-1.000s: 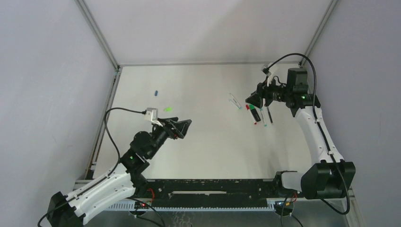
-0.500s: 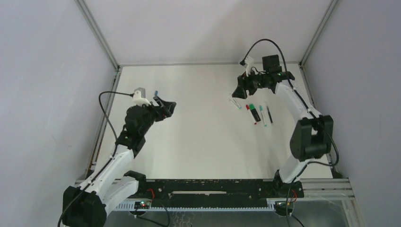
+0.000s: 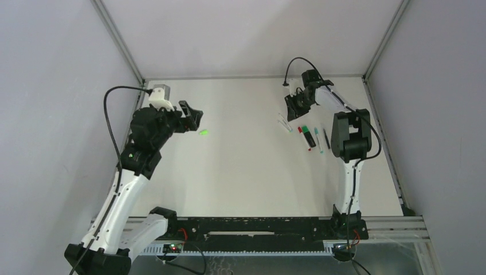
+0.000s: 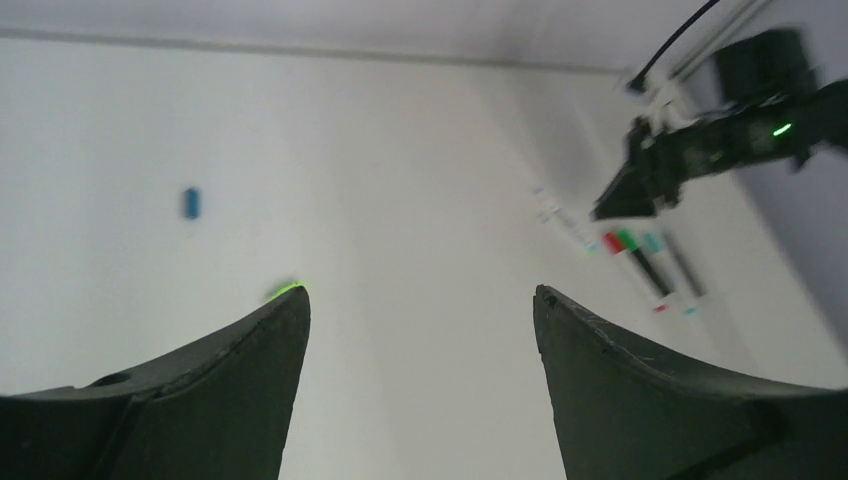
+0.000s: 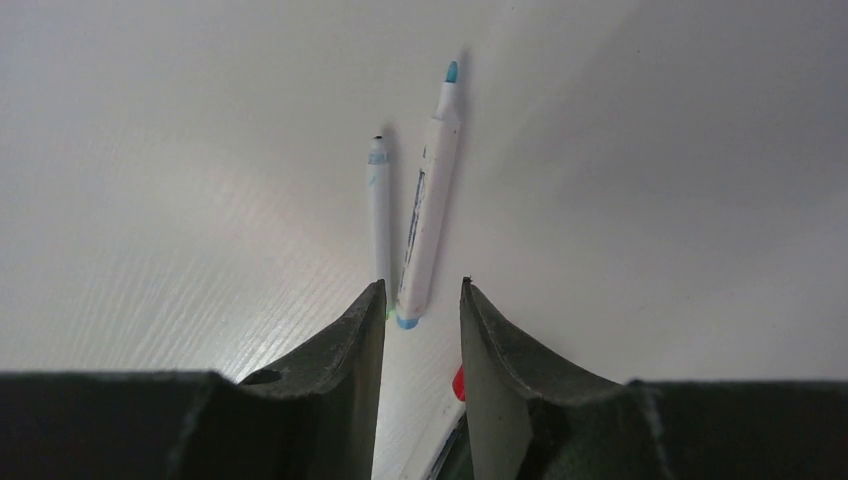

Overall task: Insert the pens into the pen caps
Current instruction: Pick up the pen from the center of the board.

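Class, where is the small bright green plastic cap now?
Top view: the bright green plastic cap lies on the left half of the white table, near the left gripper, far from the pens at right.

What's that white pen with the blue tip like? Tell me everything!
The blue-tipped pen has a white, plastic-looking barrel with dark print along it, an uncapped blue tip, and a blue plug at the other end. It lies flat on the table, close beside a thin pen. Its plug end shows in the gap between the right end effector's open fingers.
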Controlling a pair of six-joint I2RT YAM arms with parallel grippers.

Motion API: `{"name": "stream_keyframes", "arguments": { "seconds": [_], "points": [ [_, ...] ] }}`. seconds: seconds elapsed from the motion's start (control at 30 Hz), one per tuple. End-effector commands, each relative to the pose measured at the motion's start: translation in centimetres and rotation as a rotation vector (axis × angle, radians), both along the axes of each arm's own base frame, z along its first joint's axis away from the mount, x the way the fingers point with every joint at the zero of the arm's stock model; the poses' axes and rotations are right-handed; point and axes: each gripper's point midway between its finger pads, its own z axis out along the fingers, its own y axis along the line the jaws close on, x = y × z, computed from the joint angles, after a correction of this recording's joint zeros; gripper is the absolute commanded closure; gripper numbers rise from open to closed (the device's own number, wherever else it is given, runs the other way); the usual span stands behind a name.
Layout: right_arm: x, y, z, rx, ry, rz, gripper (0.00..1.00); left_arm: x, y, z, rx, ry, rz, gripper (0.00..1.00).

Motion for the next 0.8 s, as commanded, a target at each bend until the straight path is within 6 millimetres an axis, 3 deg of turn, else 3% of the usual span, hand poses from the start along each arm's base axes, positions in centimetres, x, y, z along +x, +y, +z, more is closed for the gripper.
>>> {"name": "stream_keyframes", "arguments": {
  "seconds": [0.0,0.1,0.4,0.77],
  "points": [
    [0.8,0.2,0.2,-0.040,0.011,-0.017,0.59,-1.4,3.0,-7.7,0.253,0.152,0.040,0.14],
    [0.5,0.8,-0.8,-0.051,0.034,-0.001,0.59,-1.7,3.5,-9.2,0.301,0.184,0.036,0.15],
    [0.9,1.0,-2.6,-0.072,0.071,-0.015,0.58,-2.4,3.4,-9.0,0.302,0.144,0.021,0.15],
    [0.8,0.1,-4.5,-0.142,0.094,-0.021,0.67,-2.5,3.3,-9.1,0.302,0.151,0.010,0.16]
  ]
}}
